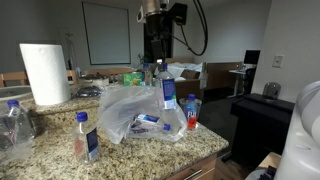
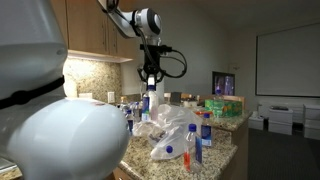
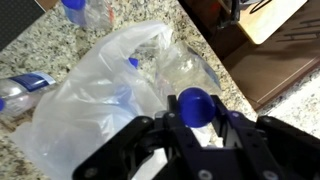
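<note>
The end effector (image 3: 198, 130) is clamped on a clear bottle (image 3: 195, 104) with a blue cap; in the wrist view its dark fingers (image 3: 165, 135) stand on either side of the cap, and I see no gap there, so I judge the grip as firm. The bottle is upright over the right part of a thin plastic bag (image 3: 105, 95), which lies crumpled in the middle of the granite table (image 1: 120, 150); in an exterior view the bottle rises out of the folds, and I cannot tell if its base rests on the table or hangs a little above it. A small bottle (image 1: 86, 135) stands at the near left of the bag, another bottle (image 1: 190, 112) stands just beside the bag on the right, and a paper towel roll (image 1: 43, 72) stands at the far left. The step in hand looks to me like handling the held bottle at the bag, with the arm vertical above it; a next move calls for an upright bottle and a tight grip, since the cap is narrow; it calls also for care with the loose film, which can catch on the fingers, and with the neighbour on the right, which a sideways swing could knock.
</note>
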Robot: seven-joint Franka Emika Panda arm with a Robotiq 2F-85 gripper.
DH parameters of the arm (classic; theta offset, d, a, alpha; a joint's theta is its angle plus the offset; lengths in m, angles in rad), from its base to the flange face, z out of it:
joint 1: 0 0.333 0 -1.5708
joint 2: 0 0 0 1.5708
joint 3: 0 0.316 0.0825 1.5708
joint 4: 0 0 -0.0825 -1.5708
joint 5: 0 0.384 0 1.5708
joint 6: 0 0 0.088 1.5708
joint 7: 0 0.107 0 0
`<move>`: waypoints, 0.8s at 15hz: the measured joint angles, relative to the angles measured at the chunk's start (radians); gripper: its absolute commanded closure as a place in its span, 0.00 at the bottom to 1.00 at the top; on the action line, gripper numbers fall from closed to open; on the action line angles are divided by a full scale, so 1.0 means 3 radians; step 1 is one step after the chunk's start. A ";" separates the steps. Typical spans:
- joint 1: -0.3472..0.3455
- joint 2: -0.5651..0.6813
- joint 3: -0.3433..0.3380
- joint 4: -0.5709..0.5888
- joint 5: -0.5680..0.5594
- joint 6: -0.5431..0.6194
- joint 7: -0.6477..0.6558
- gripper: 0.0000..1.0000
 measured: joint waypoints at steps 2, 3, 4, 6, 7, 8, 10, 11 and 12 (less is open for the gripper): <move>0.0095 0.0000 0.0077 -0.0286 0.0006 0.0290 -0.0026 0.89; 0.0140 0.0003 0.0116 -0.0420 0.0006 0.0435 -0.0030 0.89; 0.0180 0.0008 0.0159 -0.0550 0.0006 0.0581 -0.0031 0.89; 0.0234 0.0018 0.0247 -0.0783 -0.0014 0.0880 -0.0030 0.89; 0.0253 0.0022 0.0291 -0.0888 -0.0050 0.1043 -0.0030 0.89; 0.0262 0.0026 0.0336 -0.0986 -0.0105 0.1216 -0.0018 0.89; 0.0264 0.0035 0.0416 -0.1149 -0.0267 0.1555 0.0018 0.89; 0.0264 0.0036 0.0449 -0.1203 -0.0379 0.1692 0.0064 0.89; 0.0264 0.0036 0.0481 -0.1231 -0.0514 0.1811 0.0138 0.89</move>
